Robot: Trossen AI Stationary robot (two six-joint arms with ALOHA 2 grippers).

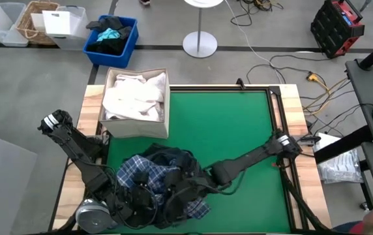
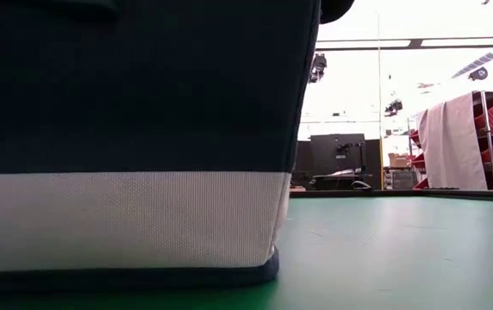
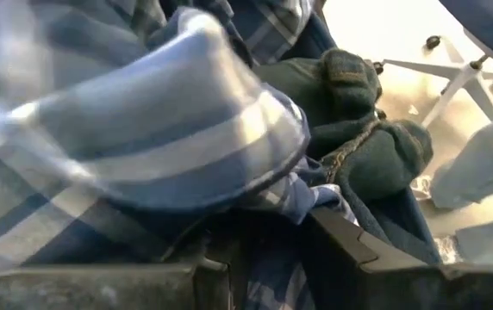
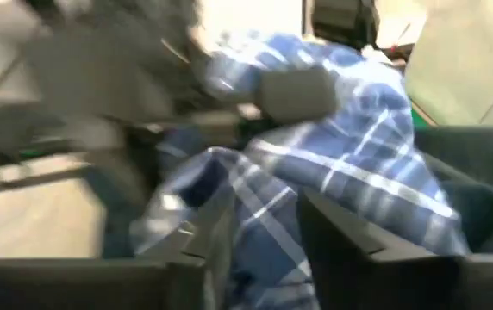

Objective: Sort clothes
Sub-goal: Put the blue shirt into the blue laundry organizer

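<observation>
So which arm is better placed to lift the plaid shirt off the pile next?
Probably the right. Both end effectors are buried in the pile, but in the right wrist view the plaid shirt runs between the right end effector. The left end effector has plaid and a dark piece bunched together.

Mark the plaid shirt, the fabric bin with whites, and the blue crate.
plaid shirt (image 1: pixel 142 173): high view, flat plaid area left of pile.
fabric bin (image 1: pixel 135 127): high view, near wall.
blue crate (image 1: pixel 126 44): high view, right rim.

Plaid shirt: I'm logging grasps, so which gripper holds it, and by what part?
Both grippers, left and right, pinch folds of the plaid shirt; which part cannot be told.
</observation>
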